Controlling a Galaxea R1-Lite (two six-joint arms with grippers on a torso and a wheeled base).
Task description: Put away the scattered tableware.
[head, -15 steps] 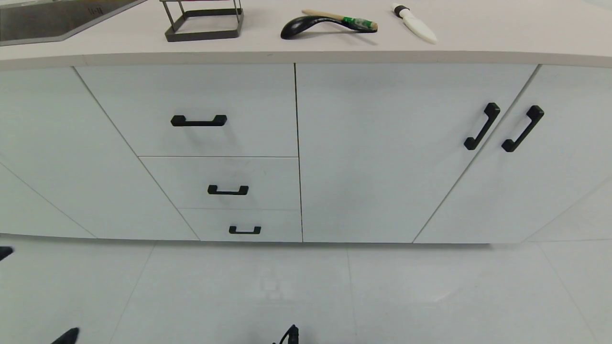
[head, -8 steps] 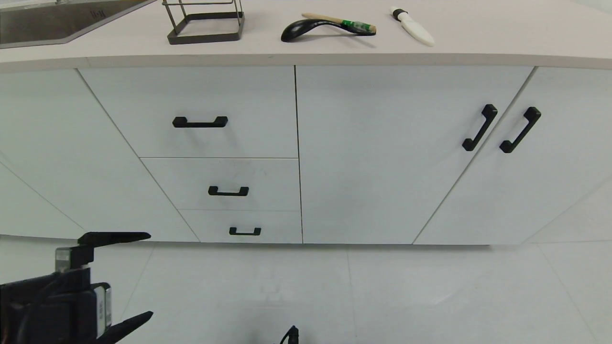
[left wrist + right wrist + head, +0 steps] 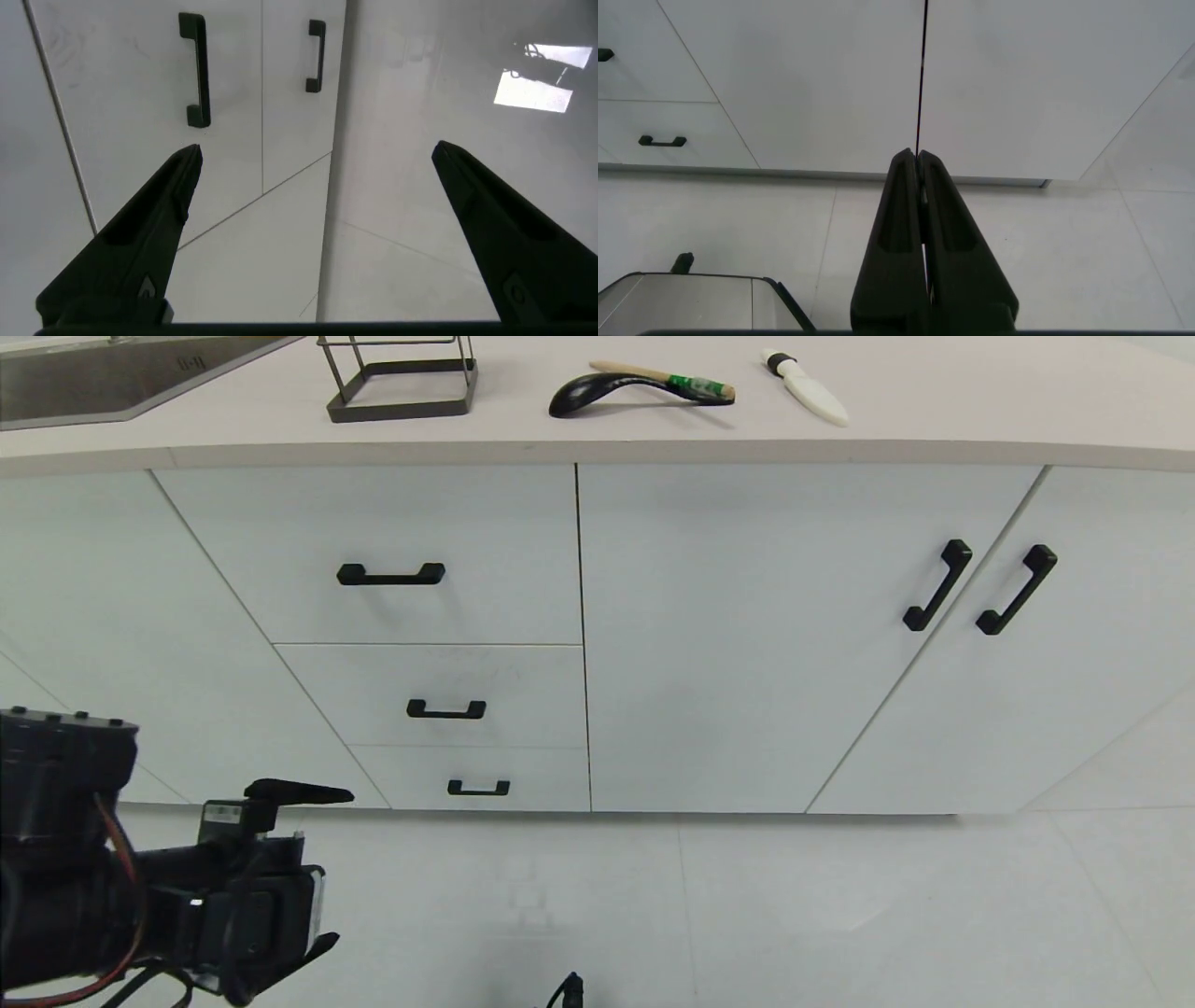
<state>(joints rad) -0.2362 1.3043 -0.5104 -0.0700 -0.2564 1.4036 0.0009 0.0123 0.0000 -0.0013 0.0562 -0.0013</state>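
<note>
Tableware [image 3: 695,385], three pieces, lies on the countertop [image 3: 934,406] at the far side of the scene, well apart from both arms.

Nearest the robot, the left gripper [image 3: 344,865] hangs low over the pale tiled floor [image 3: 747,915], in front of the foot of the drawer stack. Its two black fingers stand wide apart with nothing between them, as the left wrist view confirms [image 3: 316,154]. The right gripper [image 3: 918,159] is pressed fully closed, finger against finger, and holds nothing. It points at the seam between two white cabinet fronts.

Beyond the floor stands a run of white cabinets. There are three stacked drawers, each with a black handle: top [image 3: 390,575], middle [image 3: 445,709] and bottom [image 3: 478,788]. To the right, two doors carry black handles [image 3: 937,584] [image 3: 1016,589] set side by side.

On the countertop, from left to right:
- A sink [image 3: 93,378] is set into the corner.
- A dark metal rack [image 3: 400,387] stands near it.
- A black spoon [image 3: 597,387] lies with a wooden stick [image 3: 644,371], green-banded at one end, across its handle.
- A white knife [image 3: 812,392] with a black collar lies apart to the right.
</note>
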